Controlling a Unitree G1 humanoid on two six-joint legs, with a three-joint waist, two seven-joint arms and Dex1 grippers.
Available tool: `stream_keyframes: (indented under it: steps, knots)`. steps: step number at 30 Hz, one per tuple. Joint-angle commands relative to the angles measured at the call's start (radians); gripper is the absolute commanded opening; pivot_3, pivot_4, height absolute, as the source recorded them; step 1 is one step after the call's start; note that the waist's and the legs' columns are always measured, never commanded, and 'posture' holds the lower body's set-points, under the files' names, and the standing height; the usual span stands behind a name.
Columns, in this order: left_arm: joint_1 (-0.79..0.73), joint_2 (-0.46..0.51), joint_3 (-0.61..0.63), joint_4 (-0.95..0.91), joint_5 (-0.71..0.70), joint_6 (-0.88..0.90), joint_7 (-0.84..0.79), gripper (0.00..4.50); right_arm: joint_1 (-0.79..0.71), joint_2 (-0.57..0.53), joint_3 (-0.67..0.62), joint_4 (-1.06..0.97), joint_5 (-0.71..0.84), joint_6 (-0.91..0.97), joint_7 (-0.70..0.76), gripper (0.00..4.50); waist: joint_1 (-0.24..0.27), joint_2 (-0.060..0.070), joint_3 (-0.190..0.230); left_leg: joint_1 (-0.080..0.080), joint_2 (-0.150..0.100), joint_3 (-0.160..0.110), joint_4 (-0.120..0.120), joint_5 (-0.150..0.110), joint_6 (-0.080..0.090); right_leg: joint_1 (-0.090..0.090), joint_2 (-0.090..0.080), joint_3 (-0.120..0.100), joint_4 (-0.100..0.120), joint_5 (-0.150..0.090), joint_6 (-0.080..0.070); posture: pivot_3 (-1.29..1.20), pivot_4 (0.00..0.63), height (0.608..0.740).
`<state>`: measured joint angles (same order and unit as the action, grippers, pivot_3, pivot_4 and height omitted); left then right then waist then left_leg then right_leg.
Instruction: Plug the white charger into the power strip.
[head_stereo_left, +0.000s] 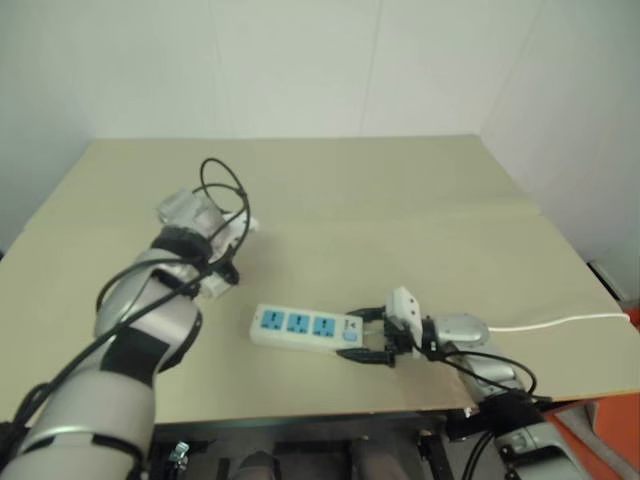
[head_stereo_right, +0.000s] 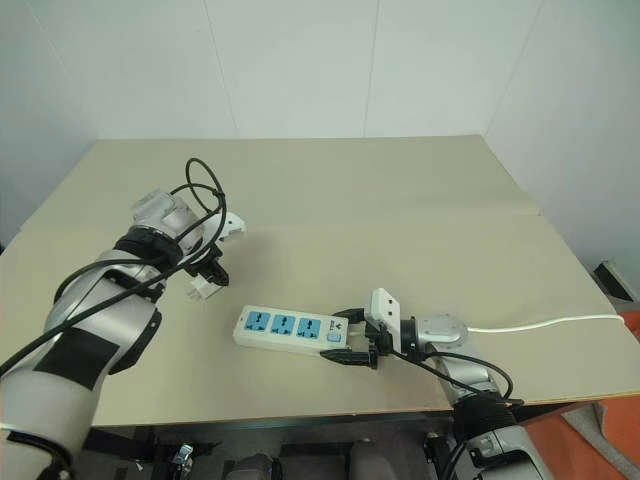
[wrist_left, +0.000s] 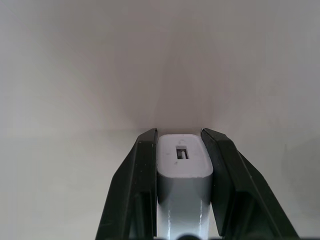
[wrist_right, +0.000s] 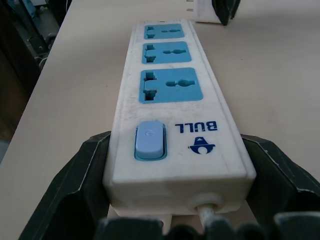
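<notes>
The white charger (wrist_left: 182, 170) sits upright between the black fingers of my left gripper (wrist_left: 179, 136), which is shut on it, its USB slot facing the camera. From the head camera, that gripper (head_stereo_left: 222, 272) points down at the table left of the power strip, with the charger (head_stereo_right: 205, 286) just above the surface. The power strip (head_stereo_left: 300, 325) lies flat near the table's front edge, three blue sockets up. My right gripper (wrist_right: 175, 145) is shut on its switch end, one finger on each long side. In the right wrist view the charger (wrist_right: 200, 12) is beyond the strip's far end.
The strip's thin white cable (head_stereo_left: 560, 322) runs right along the beige table (head_stereo_left: 400, 200) to its right edge. White walls stand behind the table. The front edge lies close below the strip. Open tabletop stretches behind and to the right of the strip.
</notes>
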<state>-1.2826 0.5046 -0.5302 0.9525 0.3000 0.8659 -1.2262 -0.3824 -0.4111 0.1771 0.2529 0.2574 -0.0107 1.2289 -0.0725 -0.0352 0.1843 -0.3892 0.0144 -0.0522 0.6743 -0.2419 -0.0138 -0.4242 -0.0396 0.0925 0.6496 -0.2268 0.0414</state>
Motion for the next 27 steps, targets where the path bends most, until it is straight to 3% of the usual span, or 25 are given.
stream_keyframes:
  steps: [1,5,9,12,17,23,27]
  knots:
    - [0.062,0.049,0.143,-0.223,-0.097,-0.114,0.025,1.02,0.018,0.007,-0.009,-0.037,0.016,0.002,-0.016,3.47,0.001,0.0,0.0,0.0,0.0,0.0,0.0,0.0,0.0,0.0,0.0,0.0,0.0,0.0,0.0,0.0,0.15,0.74]
    - [0.19,0.058,0.311,-0.438,-0.23,-0.203,0.059,1.02,0.02,0.009,-0.001,-0.038,0.012,-0.005,-0.015,3.47,0.004,0.0,0.0,0.001,0.0,0.0,0.0,0.0,0.0,0.0,-0.002,0.0,0.001,0.001,0.0,0.0,0.15,0.74]
    - [0.383,-0.006,0.521,-0.661,-0.423,-0.419,0.112,1.02,0.003,0.019,0.04,-0.004,-0.011,-0.037,0.025,3.47,0.001,0.0,0.0,0.002,0.0,0.001,0.001,0.0,-0.001,0.0,-0.002,0.001,0.004,0.001,0.0,0.0,0.15,0.74]
    - [0.47,-0.06,0.593,-0.788,-0.516,-0.432,0.163,1.02,-0.031,0.041,0.061,0.058,-0.035,-0.067,0.034,3.47,0.002,0.0,-0.001,0.003,0.0,0.001,0.002,0.0,-0.001,0.0,-0.003,0.001,0.005,0.001,-0.001,0.0,0.15,0.74]
    - [0.579,-0.164,0.646,-0.995,-0.69,-0.378,0.234,1.02,-0.104,0.092,0.072,0.166,-0.063,-0.108,0.038,3.47,-0.003,0.0,-0.002,0.007,0.0,0.002,0.002,0.0,-0.001,0.002,-0.002,0.002,0.006,0.001,-0.001,0.0,0.15,0.74]
    - [0.721,-0.188,0.55,-1.123,-0.769,-0.458,0.141,1.02,-0.151,0.114,0.097,0.231,-0.087,-0.137,0.077,3.47,-0.009,0.0,-0.002,0.007,0.0,0.002,0.001,-0.001,-0.001,0.002,-0.002,0.002,0.006,0.001,-0.001,0.0,0.15,0.74]
    - [0.774,-0.29,0.531,-1.06,-0.732,-0.709,0.16,1.02,-0.164,0.119,0.103,0.256,-0.101,-0.147,0.098,3.47,-0.007,-0.001,-0.003,0.008,0.0,0.002,0.001,-0.001,-0.001,0.004,-0.002,0.002,0.005,0.001,-0.001,0.0,0.15,0.74]
